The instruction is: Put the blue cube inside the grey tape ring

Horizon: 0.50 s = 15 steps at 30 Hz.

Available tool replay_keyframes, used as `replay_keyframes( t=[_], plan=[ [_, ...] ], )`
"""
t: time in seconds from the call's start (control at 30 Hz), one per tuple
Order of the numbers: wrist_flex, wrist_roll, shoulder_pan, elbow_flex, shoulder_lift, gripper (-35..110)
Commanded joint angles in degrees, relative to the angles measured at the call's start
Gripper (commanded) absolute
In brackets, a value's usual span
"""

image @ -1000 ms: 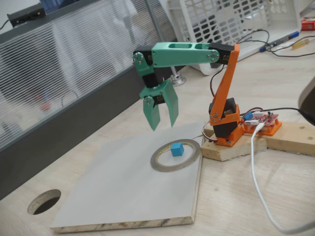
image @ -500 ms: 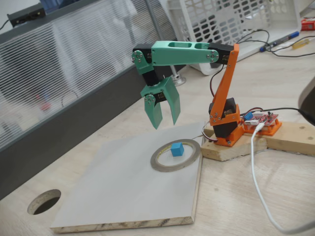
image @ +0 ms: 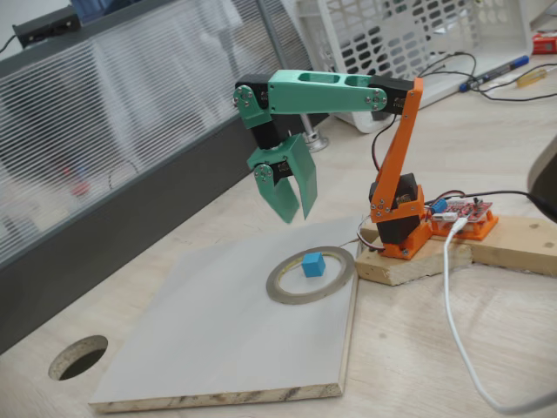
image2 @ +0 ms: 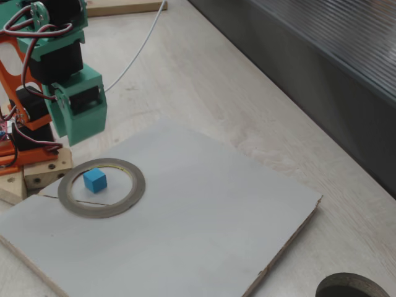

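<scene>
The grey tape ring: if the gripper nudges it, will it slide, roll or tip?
The grey tape ring lies flat and thin on the smooth board, so it would probably slide rather than roll or tip. It looks light, and a push could carry the blue cube inside along.

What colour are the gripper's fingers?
The fingers are green, like the upper arm; this shows best in a fixed view.
</scene>
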Motion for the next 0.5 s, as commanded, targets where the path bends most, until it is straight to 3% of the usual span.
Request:
replay_keyframes(
  t=[0.0,0.17,0.47],
  plan=[
    [0.4,0.9,3.5,-1.1,1.8,0],
    [-5.6,0.4,10.5,-0.5,1.8,1],
    [-6.0,0.7,10.8,-0.4,1.8,1]
  ],
)
